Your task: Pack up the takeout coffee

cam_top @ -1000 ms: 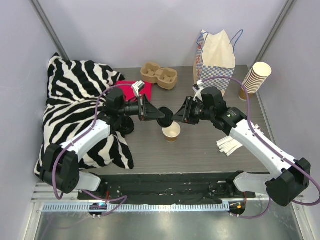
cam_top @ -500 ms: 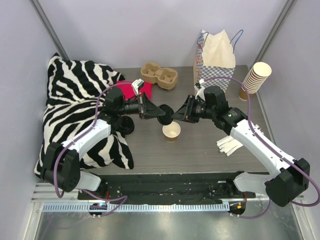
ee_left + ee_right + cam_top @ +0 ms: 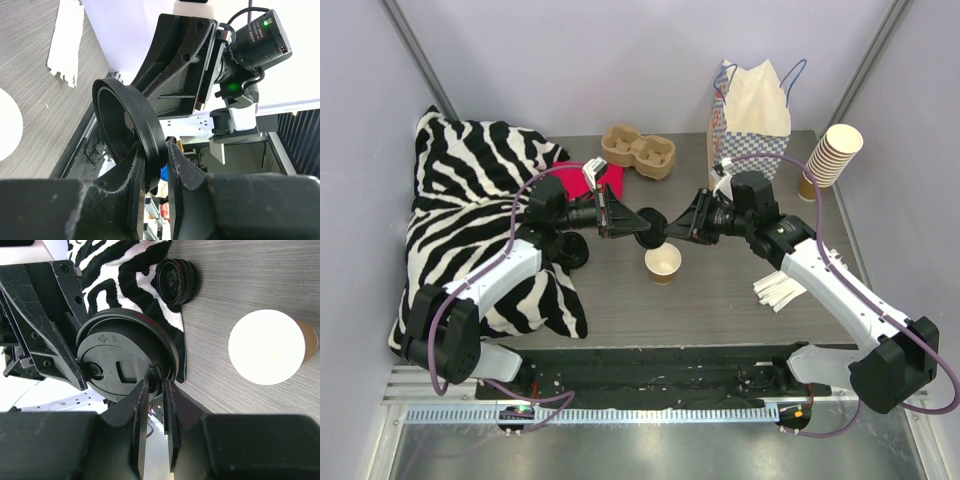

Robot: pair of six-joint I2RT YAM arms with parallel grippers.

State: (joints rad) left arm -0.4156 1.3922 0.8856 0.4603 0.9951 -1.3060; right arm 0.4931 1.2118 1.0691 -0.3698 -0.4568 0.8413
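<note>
The takeout coffee's small tan paper cup (image 3: 663, 264) stands upright and lidless mid-table; it also shows in the right wrist view (image 3: 267, 346). A round black lid (image 3: 651, 226) hangs on edge in the air just behind and above the cup. My left gripper (image 3: 633, 222) is shut on the lid's rim from the left, fingertips pinching the lid (image 3: 125, 120). My right gripper (image 3: 671, 229) is closing on the opposite rim, with the lid's top face (image 3: 115, 360) turned toward its camera.
A zebra-striped cloth (image 3: 470, 220) covers the left side, with a loose black lid stack (image 3: 572, 250) at its edge. At the back stand a cardboard cup carrier (image 3: 638, 150), a paper bag (image 3: 752, 110) and stacked cups (image 3: 832, 155). White packets (image 3: 778, 290) lie right.
My right gripper's jaws are closing onto the lid's rim. Both grippers and the lid have shifted slightly upward.
</note>
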